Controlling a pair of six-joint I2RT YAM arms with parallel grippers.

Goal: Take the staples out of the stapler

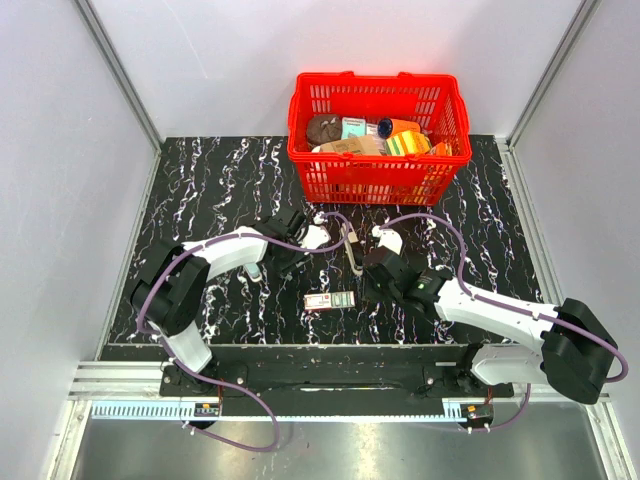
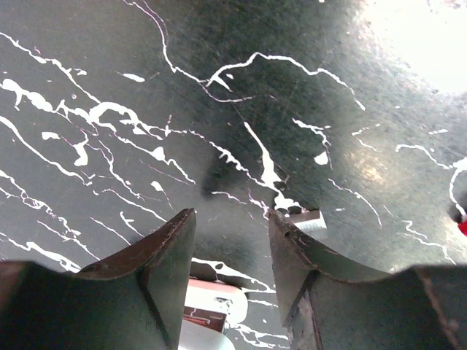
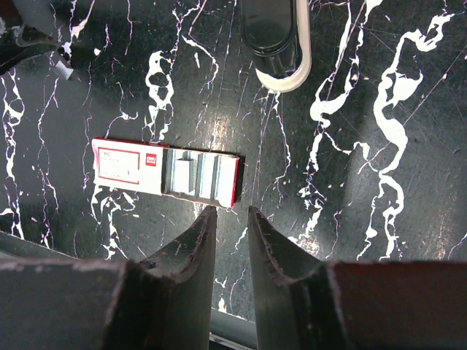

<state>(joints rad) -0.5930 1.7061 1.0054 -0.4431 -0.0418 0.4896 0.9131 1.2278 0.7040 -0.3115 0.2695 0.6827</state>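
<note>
The left hand [image 2: 232,251] stood apart near the stapler [image 2: 211,302]; the right hand [image 3: 232,233] hung nearly together, empty, above a staple box [image 3: 166,171] on the desk [image 3: 379,219].

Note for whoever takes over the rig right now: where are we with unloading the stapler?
Left hand: partly open, with something pale low in it; grip unclear.
Right hand: nearly shut, nothing seen in it, just short of the staple box.
Stapler: seems to lie between the two hands.
Done: no staples visibly out yet.
Left: probably open it and take the staples out.
</note>
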